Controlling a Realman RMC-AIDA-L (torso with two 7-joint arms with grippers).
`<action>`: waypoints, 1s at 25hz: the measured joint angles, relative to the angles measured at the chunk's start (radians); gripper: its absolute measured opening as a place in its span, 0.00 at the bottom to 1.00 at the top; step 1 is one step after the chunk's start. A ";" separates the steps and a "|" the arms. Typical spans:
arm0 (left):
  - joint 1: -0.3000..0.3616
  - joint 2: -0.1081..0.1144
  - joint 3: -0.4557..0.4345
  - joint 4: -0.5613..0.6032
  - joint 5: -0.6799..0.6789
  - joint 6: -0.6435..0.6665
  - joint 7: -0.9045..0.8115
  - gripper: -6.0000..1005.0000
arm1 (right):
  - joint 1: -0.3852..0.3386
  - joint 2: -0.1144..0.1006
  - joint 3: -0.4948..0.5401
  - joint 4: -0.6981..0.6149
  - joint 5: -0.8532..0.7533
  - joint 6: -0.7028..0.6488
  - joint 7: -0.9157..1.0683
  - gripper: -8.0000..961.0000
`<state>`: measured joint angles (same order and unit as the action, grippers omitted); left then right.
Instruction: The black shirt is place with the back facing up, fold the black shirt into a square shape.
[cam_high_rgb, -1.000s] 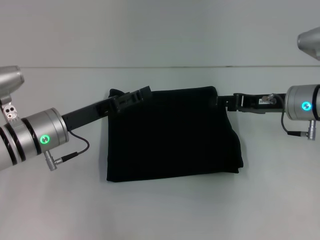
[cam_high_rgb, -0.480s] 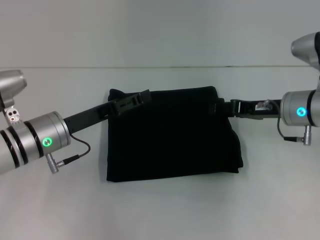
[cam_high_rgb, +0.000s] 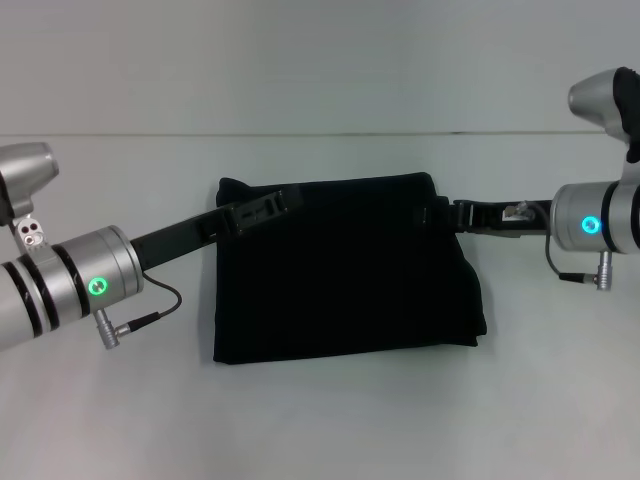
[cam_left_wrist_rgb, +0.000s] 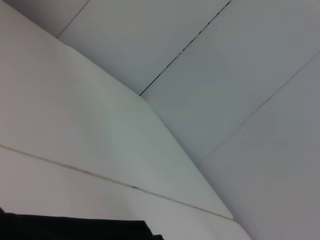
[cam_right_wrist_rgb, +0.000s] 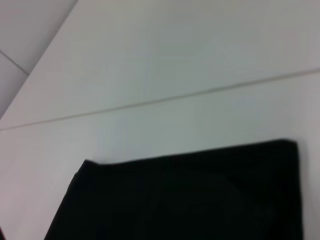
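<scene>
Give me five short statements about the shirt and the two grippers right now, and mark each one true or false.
1. The black shirt lies folded into a compact, roughly rectangular shape. True.
2. The left gripper is over the shirt's far left corner. True.
3. The right gripper hangs over the shirt's near edge. False: it is at the far right corner.
4. The shirt is spread flat with both sleeves out. False: no sleeves show.
5. The shirt rests on the white table. True.
</scene>
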<state>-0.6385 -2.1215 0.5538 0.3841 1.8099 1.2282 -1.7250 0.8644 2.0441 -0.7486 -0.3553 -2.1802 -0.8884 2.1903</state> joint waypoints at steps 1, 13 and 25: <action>0.000 0.000 0.000 0.000 0.000 -0.003 0.000 0.96 | -0.001 -0.001 0.000 -0.007 0.001 0.001 0.000 0.71; 0.002 -0.002 -0.006 -0.001 -0.001 -0.035 -0.001 0.96 | 0.021 -0.005 0.000 -0.096 0.004 -0.037 -0.048 0.71; 0.003 -0.003 -0.003 -0.020 -0.001 -0.050 -0.001 0.96 | 0.091 0.051 -0.003 0.039 0.038 0.161 -0.381 0.30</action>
<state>-0.6360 -2.1249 0.5512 0.3639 1.8089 1.1785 -1.7257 0.9551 2.0954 -0.7517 -0.3165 -2.1427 -0.7271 1.8097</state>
